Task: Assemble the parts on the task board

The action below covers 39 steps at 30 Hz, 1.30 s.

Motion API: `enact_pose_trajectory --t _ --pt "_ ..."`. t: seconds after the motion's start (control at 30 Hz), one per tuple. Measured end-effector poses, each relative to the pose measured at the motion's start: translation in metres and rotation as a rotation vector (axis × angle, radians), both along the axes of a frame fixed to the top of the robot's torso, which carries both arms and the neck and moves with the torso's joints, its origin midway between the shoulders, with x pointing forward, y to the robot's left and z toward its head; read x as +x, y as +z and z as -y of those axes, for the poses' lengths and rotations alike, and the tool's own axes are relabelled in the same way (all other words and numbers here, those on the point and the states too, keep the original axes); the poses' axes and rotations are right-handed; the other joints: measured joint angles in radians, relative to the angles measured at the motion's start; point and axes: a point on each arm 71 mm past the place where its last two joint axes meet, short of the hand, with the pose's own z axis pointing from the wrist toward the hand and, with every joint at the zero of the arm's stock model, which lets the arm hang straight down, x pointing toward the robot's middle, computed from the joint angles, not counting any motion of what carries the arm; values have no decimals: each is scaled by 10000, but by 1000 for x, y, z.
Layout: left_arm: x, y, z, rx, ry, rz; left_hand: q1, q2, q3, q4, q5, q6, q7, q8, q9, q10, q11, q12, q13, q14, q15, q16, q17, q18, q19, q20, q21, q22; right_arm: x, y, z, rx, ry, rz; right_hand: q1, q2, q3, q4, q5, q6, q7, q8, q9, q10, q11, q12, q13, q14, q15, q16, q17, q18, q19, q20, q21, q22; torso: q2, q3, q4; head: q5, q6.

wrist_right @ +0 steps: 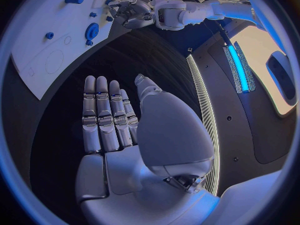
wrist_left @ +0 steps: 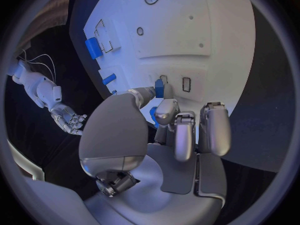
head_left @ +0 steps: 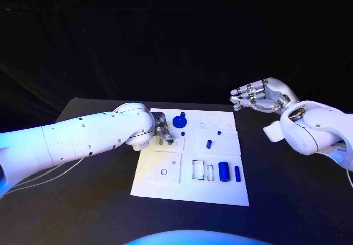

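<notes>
Left hand (head_left: pixel 163 133): low over the task board's (head_left: pixel 158 186) far-left area, fingertips seemingly pinching a small blue part (wrist_left: pixel 159 88) beside a rectangular slot; the pinch is partly hidden. Risk: a tilted part could jam at the slot edge or slip free.

Task board: white plate, mid-worktop (head_left: pixel 88 204), cut with outlined recesses. A round blue knob (head_left: pixel 179 121) stands near the far edge; blue blocks (head_left: pixel 223 171) lie at the near right.

Right hand (head_left: pixel 257 97): raised well clear, fingers together, holding nothing.

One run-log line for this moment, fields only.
left hand: pinching small blue part over task board | right hand: open, off board | stage: placing
</notes>
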Motion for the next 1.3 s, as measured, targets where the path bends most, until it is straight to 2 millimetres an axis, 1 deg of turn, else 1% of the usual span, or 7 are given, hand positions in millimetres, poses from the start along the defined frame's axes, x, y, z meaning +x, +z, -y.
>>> enact_pose_trajectory --t 0.47,0.53,0.67,0.97,1.0,1.07,1.3 --pt "0 1 -1 466 -302 176 -157 -78 124 -123 -7 0 0 117 2 0 0 0 0 0 0 0 -1 9 0 0 39 -1 0 0 0 -1 8 -16 -53 53 0 0 0 0 0 0 0 0 0 0 -9 0 0 0 -13 0 0 0 0 -20 -7 1 7 14 -72" --pt "0 1 -1 531 -361 174 -235 -52 139 -138 -7 0 0 133 2 3 -2 0 3 0 0 0 -1 10 -1 0 39 -1 0 0 0 -1 8 -19 -53 53 0 0 0 0 0 0 0 0 0 0 -9 0 0 0 -12 -1 0 0 0 -20 -7 0 7 14 -75" --pt "-1 2 -1 649 -473 152 -391 -57 224 -223 -7 2 -1 270 3 95 -94 116 87 -36 -35 0 -1 12 36 -36 39 -2 0 -1 0 -1 10 -26 -53 53 0 0 0 0 0 0 0 0 0 0 -9 -37 36 0 -22 0 0 0 0 -36 -7 -2 7 5 -89" --pt "-3 1 2 855 -721 86 -484 -64 268 -266 -38 39 -39 341 3 181 -109 176 137 4 -75 0 7 13 35 -36 38 -2 0 -1 0 -2 22 -40 -52 53 0 0 60 0 0 0 0 0 0 0 -9 -36 36 0 -21 -1 0 0 1 -47 -7 3 9 20 -115" --pt "-3 1 2 866 -732 88 -526 -24 269 -267 -38 39 -39 342 4 181 -110 176 146 4 -74 0 7 13 35 -36 39 -2 0 -1 0 -2 24 -41 -52 53 0 0 60 0 0 0 0 0 0 0 -9 -36 36 0 -21 0 0 0 0 -47 -7 4 8 23 -116" --pt "-3 1 2 889 -754 93 -560 -41 273 -271 -39 36 -41 342 225 182 -109 176 148 4 -75 0 7 13 35 -35 39 -3 0 -1 0 -2 26 -43 -52 53 0 0 60 0 0 0 0 0 0 0 -8 -36 36 0 -21 -1 0 0 0 -46 -7 5 8 18 -117" --pt "-3 1 3 935 -788 99 -600 -81 333 -331 -42 0 -78 361 364 182 -109 176 147 4 -74 0 6 14 35 -35 38 -3 0 -1 0 -2 36 -48 -52 53 0 0 60 0 0 0 0 0 0 0 -8 -36 36 0 -20 0 0 0 1 -46 -7 9 6 8 -115"
